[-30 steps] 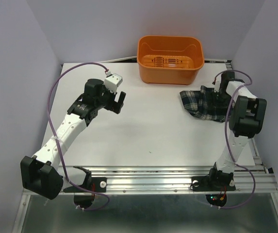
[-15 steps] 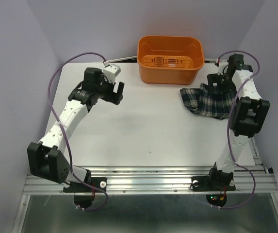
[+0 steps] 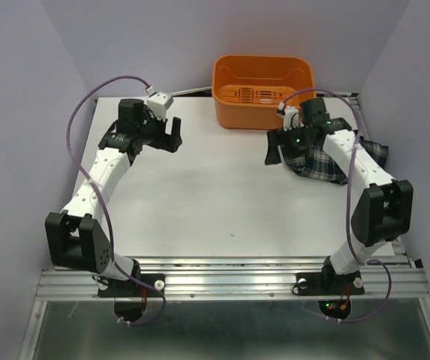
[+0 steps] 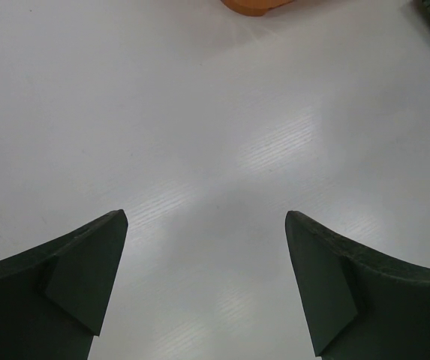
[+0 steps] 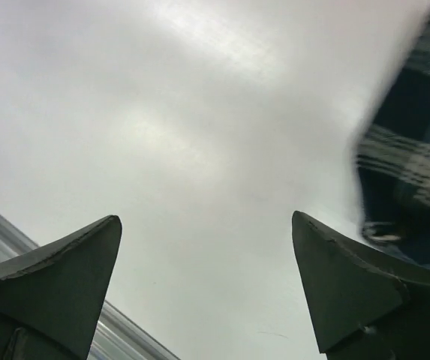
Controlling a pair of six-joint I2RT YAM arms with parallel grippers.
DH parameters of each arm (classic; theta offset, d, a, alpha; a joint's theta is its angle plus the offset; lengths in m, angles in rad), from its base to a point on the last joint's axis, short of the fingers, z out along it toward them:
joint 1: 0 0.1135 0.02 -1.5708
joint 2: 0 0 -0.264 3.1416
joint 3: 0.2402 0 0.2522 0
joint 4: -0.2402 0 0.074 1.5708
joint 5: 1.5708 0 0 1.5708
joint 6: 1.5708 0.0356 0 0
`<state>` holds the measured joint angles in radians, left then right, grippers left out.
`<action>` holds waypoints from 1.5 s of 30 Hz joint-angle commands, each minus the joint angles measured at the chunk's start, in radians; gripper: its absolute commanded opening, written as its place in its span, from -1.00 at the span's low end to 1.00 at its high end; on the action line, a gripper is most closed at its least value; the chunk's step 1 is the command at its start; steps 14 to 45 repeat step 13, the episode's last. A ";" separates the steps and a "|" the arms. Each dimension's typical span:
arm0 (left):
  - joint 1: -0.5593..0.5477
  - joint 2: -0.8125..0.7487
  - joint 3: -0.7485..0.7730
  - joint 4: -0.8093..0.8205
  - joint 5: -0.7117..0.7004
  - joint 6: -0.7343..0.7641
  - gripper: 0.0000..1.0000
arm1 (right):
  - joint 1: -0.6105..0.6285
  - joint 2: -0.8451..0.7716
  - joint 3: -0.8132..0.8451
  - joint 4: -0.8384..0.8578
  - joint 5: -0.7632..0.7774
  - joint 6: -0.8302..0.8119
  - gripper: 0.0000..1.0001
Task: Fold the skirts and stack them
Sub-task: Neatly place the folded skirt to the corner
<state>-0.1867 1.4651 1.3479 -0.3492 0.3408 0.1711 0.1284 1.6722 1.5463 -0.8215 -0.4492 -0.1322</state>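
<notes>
- Bases of both arms sit on the metal rail (image 3: 237,274) at the near edge, with the white table (image 3: 215,202) stretching away beyond them.
- Over on the left, the left gripper (image 3: 171,139) hangs above the far-left part of the table, fingers spread wide.
- Its wrist view confirms it: the left gripper (image 4: 205,217) has only bare white table between its two dark fingers, gripping nothing and touching nothing.
- Across on the right, the right gripper (image 3: 278,150) sits at the left edge of the plaid cloth, jaws fully apart.
- Through its wrist camera, the right gripper (image 5: 206,217) frames empty table, and the cloth lies outside the jaws, just beside the right-hand finger. That view is blurred, so I cannot tell whether finger and cloth touch.
- The skirts (image 3: 327,166) (image 5: 413,150) lie in a rumpled navy-and-green heap at the far right of the table, partly under the right arm. How many are in the bunch is unclear.
- Farthest back, the orange basket (image 3: 263,112) (image 4: 256,6) stands at the table's far edge, just behind the heap.
</notes>
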 commanded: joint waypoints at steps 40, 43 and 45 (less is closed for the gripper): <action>-0.003 -0.247 -0.406 0.122 -0.026 0.062 0.97 | 0.200 -0.135 -0.393 0.162 0.084 0.011 1.00; -0.003 -0.247 -0.406 0.122 -0.026 0.062 0.97 | 0.200 -0.135 -0.393 0.162 0.084 0.011 1.00; -0.003 -0.247 -0.406 0.122 -0.026 0.062 0.97 | 0.200 -0.135 -0.393 0.162 0.084 0.011 1.00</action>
